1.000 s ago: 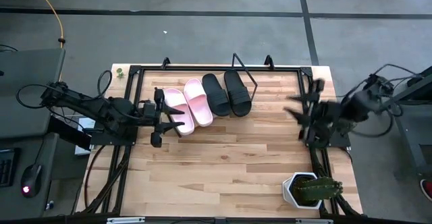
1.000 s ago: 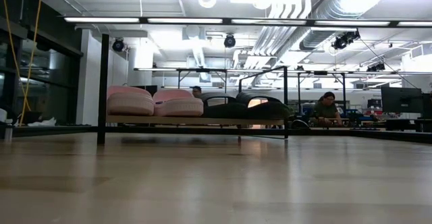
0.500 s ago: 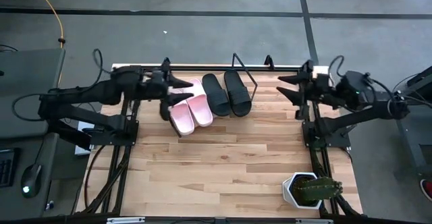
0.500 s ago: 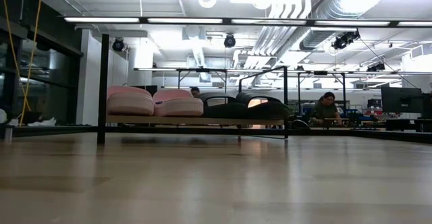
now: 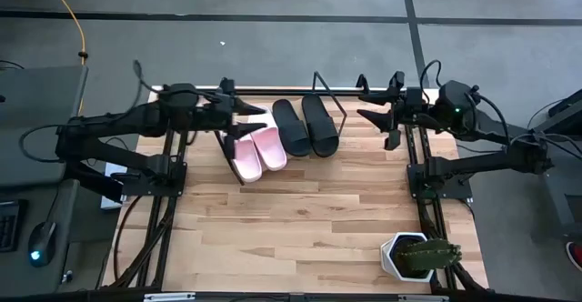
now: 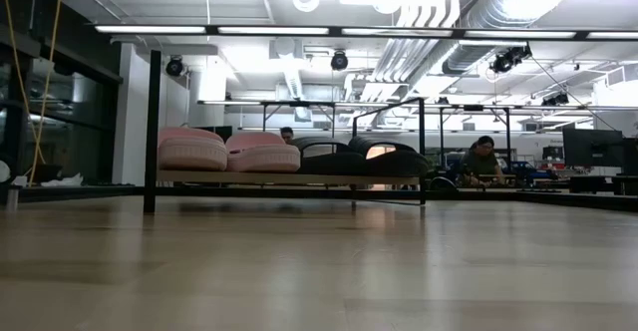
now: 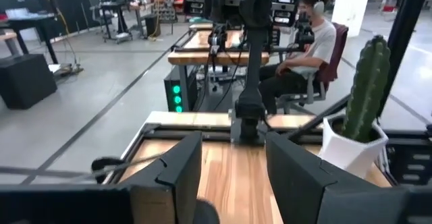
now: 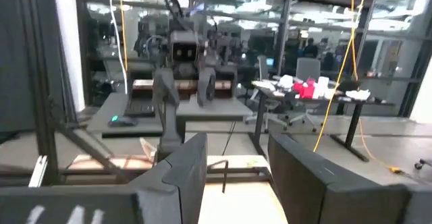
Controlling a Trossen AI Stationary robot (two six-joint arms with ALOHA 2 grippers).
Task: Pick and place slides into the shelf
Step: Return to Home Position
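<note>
high view: all four slides sit in a row by the far edge of the table, pink slides toward the left, black slides next to them. their long axes run roughly far-to-near with a slight slant. the left gripper hangs right at the far ends of the pink pair, fingers spread, holding nothing. the right gripper is empty and spread too, and sits off past the black pair toward the right edge, so the left is clearly the nearer one.

low view: the shelf carries all four in a line, no gripper in sight.

left wrist view: its fingers stand wide with only table between them.

right wrist view: same story, fingers wide, nothing held.

looks like nothing's left to pick. the slides lie between the two arms, so each would just back off to its own side, the left minding the pink pair.
</note>
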